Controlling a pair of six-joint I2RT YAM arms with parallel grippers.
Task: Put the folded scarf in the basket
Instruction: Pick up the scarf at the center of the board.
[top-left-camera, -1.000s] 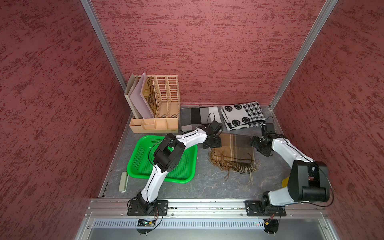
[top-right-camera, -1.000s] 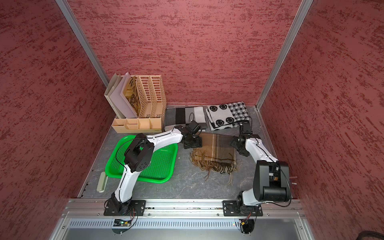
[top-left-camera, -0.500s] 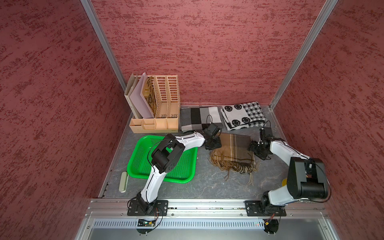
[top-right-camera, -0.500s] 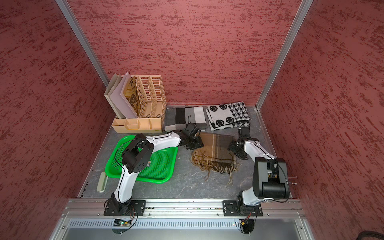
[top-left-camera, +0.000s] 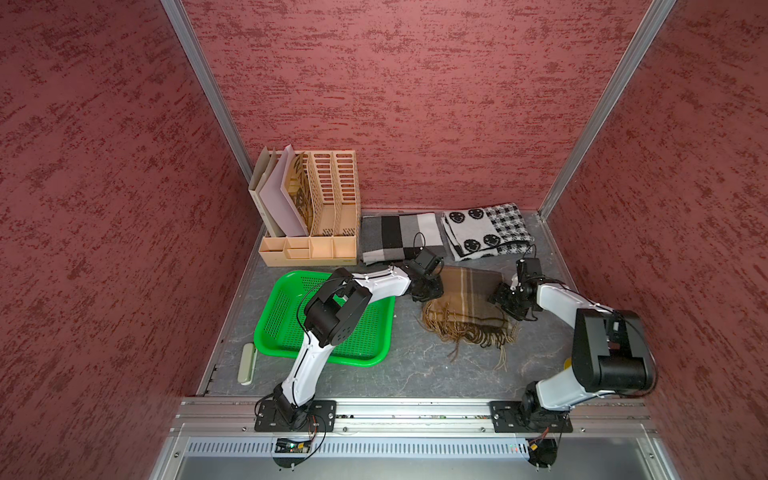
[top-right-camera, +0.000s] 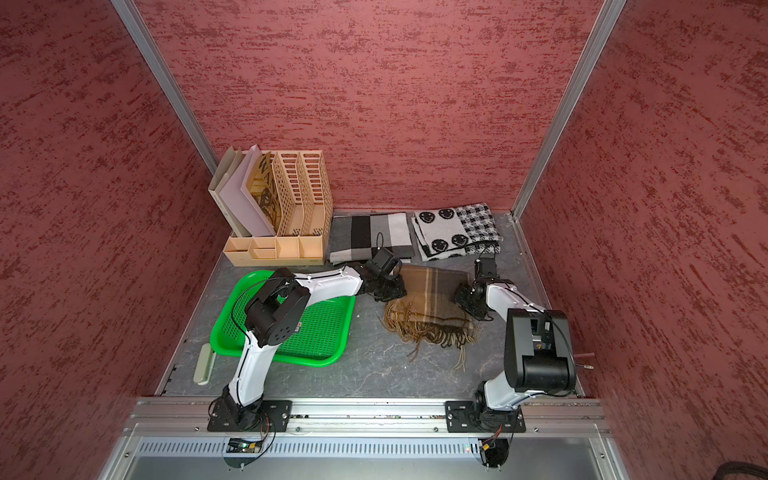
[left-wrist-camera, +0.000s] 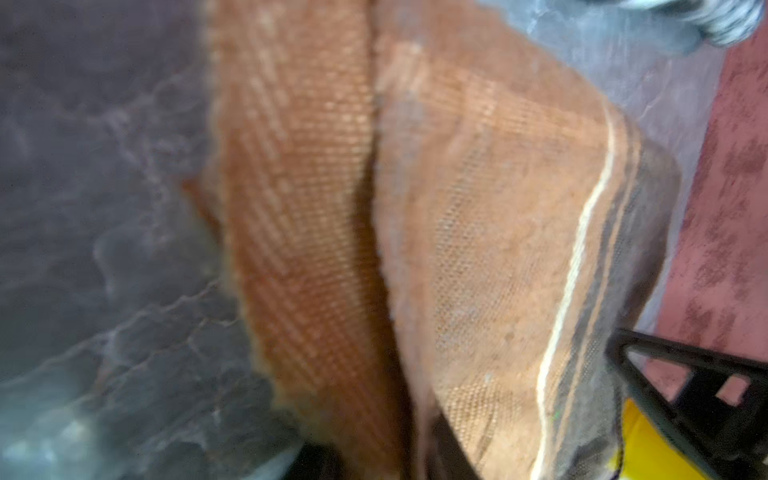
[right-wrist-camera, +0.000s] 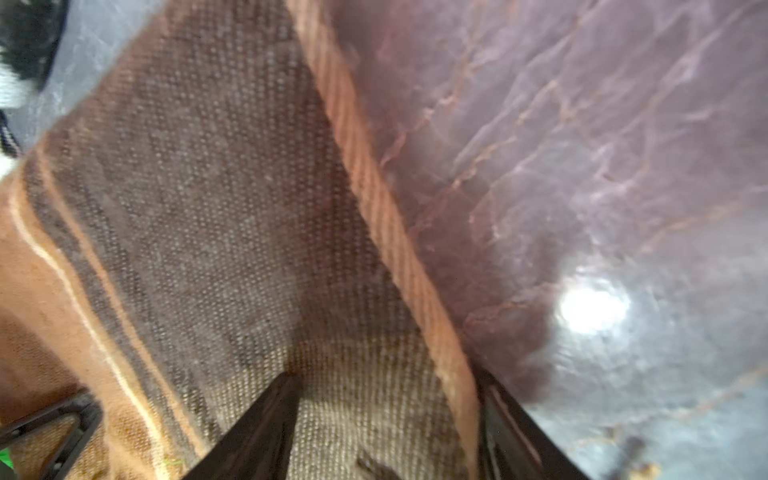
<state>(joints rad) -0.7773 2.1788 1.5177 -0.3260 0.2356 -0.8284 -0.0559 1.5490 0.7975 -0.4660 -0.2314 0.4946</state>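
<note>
**Brown scarf taken at its left edge, still outside the basket**

The woven brown plaid scarf (top-left-camera: 465, 299), fringe toward the front edge, lies mid-counter (top-left-camera: 415, 374) beside the perforated green basket (top-left-camera: 274, 345). My left tool (top-left-camera: 430, 291), wider a second ago, now pinches its left edge. My right tool (top-left-camera: 500, 297) straddles the right edge, jaws apart. A slotted tan organiser (top-left-camera: 328, 199) stands at the rear.

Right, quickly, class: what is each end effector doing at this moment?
Left end effector: closed on the brown scarf at its edge.
Right end effector: open, jaws astride the opposite edge, not gripping.
</note>
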